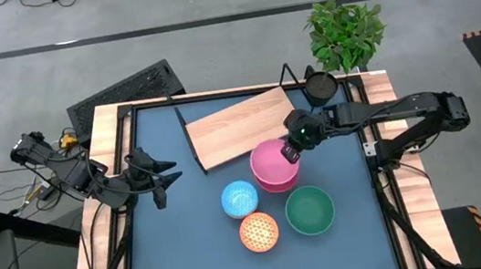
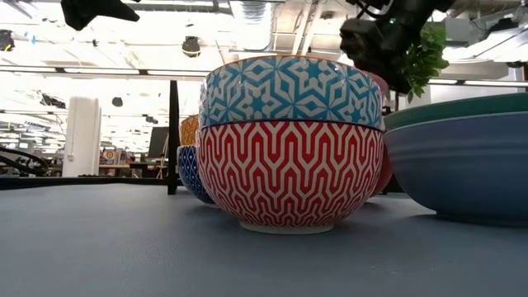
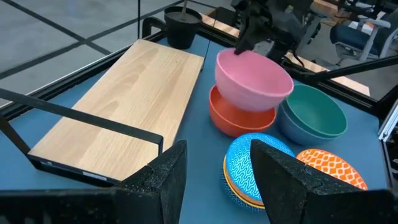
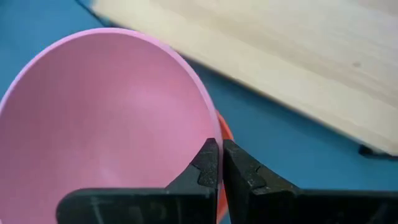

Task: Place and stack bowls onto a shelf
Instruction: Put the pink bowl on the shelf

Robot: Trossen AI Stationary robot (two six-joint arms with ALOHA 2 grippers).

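Note:
My right gripper (image 1: 290,151) is shut on a plain pink bowl (image 1: 272,167), which hangs tilted above an orange bowl (image 3: 239,118) just off the near right corner of the shelf. The shelf (image 1: 235,126) is a light-wood board in a thin black wire frame, lying aslant at the back of the blue mat. A blue-patterned bowl (image 1: 239,198), an orange-patterned bowl (image 1: 259,231) and a green bowl (image 1: 310,210) nested in a grey-blue one (image 3: 297,132) stand nearer. My left gripper (image 1: 164,173) waits open at the mat's left side. My right gripper pinches the pink bowl's rim (image 4: 202,118) on its far right side, one finger inside the bowl and one outside. The fingers slant down from the far right. The bowl hangs tilted, lifted clear of the orange bowl (image 4: 224,134) below it.
A small black pot (image 1: 319,86) stands at the shelf's far right end, with a leafy green plant (image 1: 346,34) behind it. The black table frame (image 1: 373,150) runs along the mat's edges. Bare blue mat (image 1: 189,242) lies at the near left.

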